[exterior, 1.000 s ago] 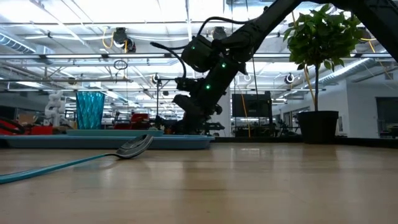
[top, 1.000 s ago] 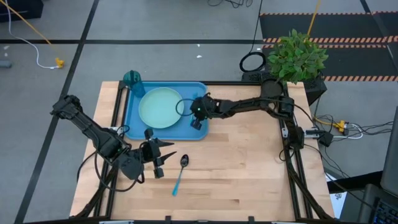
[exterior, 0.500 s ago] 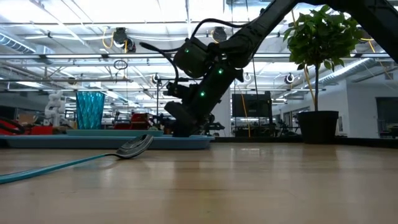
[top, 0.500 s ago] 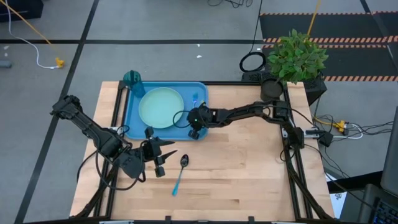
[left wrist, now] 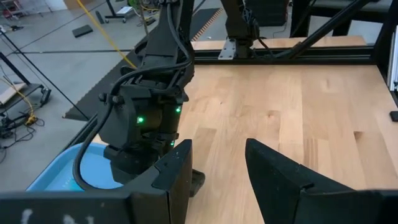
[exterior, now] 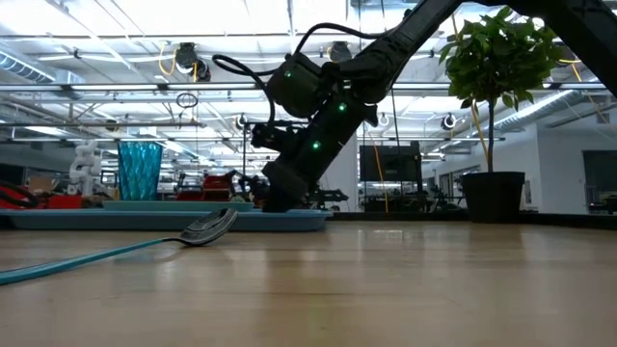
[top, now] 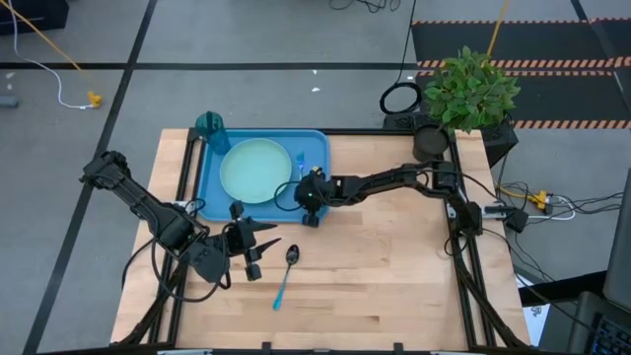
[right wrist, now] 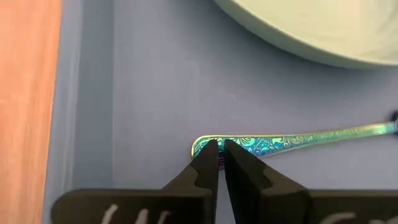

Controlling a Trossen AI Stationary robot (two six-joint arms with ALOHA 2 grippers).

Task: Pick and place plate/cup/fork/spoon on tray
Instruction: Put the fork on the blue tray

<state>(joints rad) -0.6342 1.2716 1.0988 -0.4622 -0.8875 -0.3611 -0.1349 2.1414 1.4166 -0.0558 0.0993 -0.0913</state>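
The blue tray [top: 212, 192] holds the mint-green plate [top: 254, 170]. The teal cup [top: 209, 124] stands at the tray's far left corner. The fork [top: 301, 166], with its patterned blue handle, lies flat on the tray floor to the right of the plate. My right gripper [right wrist: 219, 152] is over the tray's right part, shut at the fork's handle end. The spoon [top: 286, 268] lies on the table near of the tray, bowl toward the tray. My left gripper [left wrist: 217, 171] is open and empty just left of the spoon's bowl. My right gripper has its two fingertips [right wrist: 208, 155] on the free end of the fork's handle [right wrist: 200, 145]. The fingers slant down from the table's right side. The fork lies flat on the tray floor, tines toward the far edge. The fingers hide whether they pinch the end or only rest on it.
A potted plant [top: 468, 94] stands at the table's far right corner. Bare wood lies to the right of and near of the tray [top: 394, 266]. In the low view the right arm [exterior: 308, 106] stands over the tray's right end.
My right gripper has moved a little toward the table's near and left edges over the tray's right part, and its arm has stretched lower. The fork has come with it and now lies along the plate's right side.
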